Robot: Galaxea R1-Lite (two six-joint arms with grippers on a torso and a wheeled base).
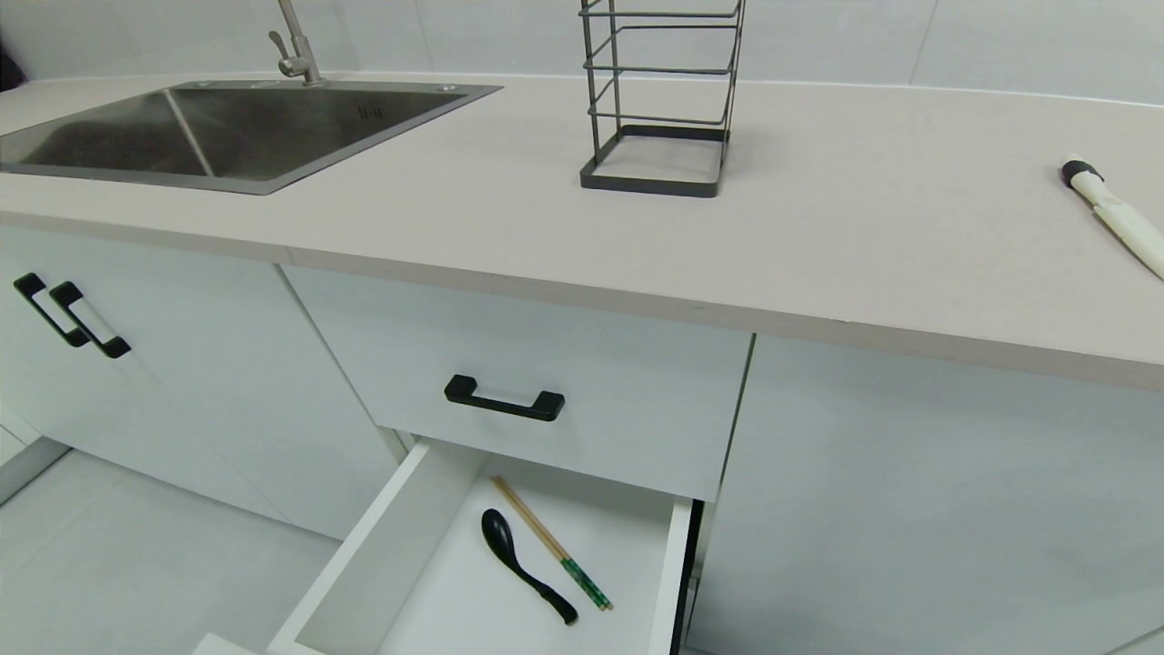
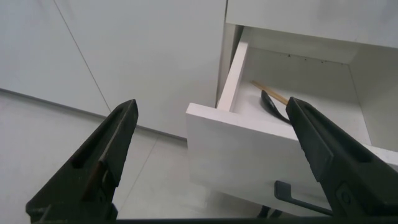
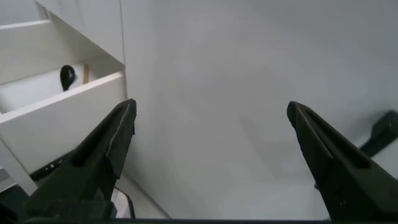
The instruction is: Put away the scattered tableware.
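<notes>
Two pieces of tableware lie inside the open lower drawer (image 1: 371,548), at 6 o'clock in the head view. The black spoon (image 1: 523,564) rests on the drawer's white floor with its bowl toward 11 o'clock and its handle toward 5 o'clock. The chopsticks (image 1: 550,544) lie as a pair just beside it on its 3 o'clock side, nearly parallel to it, with their green ends toward 5 o'clock.

Above the open drawer, a second drawer is closed, its black handle (image 1: 503,400) near the middle of its front. Two more black cabinet handles (image 1: 68,314) sit side by side at 9 o'clock.

On the desk (image 1: 864,227), a steel sink (image 1: 245,127) with a faucet (image 1: 296,50) occupies the 10 o'clock corner. A dark wire rack (image 1: 659,100) stands upright at 12 o'clock. A white utensil with a black end (image 1: 1114,214) lies flat at 3 o'clock, well apart from the rack.

The left claw (image 2: 210,104) is released, its two dark fingers spread wide; it hangs outside the open drawer, near the drawer's front panel, touching nothing. The right claw (image 3: 210,104) is also released, fingers wide apart and holding nothing, facing a plain white cabinet panel, with the drawer and the spoon's bowl visible past one finger.
</notes>
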